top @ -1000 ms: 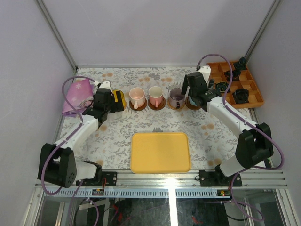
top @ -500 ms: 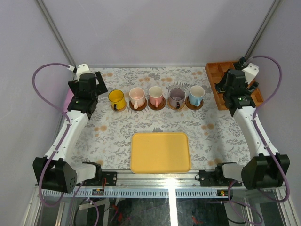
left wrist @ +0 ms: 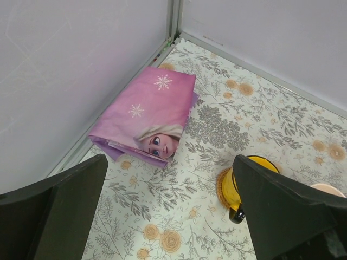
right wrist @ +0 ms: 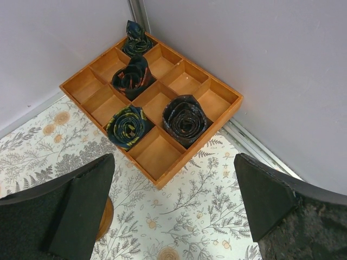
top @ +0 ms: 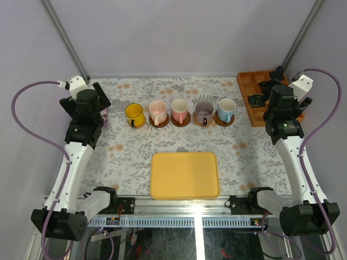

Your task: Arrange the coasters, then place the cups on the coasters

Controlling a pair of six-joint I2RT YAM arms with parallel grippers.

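Five cups stand in a row at the back of the table, each on its own brown coaster: yellow cup, pale pink cup, pink cup, grey-purple cup, light blue cup. The rim of one coaster shows under the pink cup. My left gripper hangs open and empty, left of the row. In the left wrist view, my left gripper has the yellow cup on a coaster by its right finger. My right gripper is open and empty, right of the row; my right gripper sees a coaster's edge.
A flat yellow tray lies at the near middle. An orange compartment box with several rolled dark ties sits in the far right corner. A pink picture pouch lies in the far left corner. Walls close in the back, left and right sides.
A second ago my left gripper was at the yellow cup and my right at the light blue cup. Both have drawn back outward and upward, empty. The cups have stayed on their coasters.
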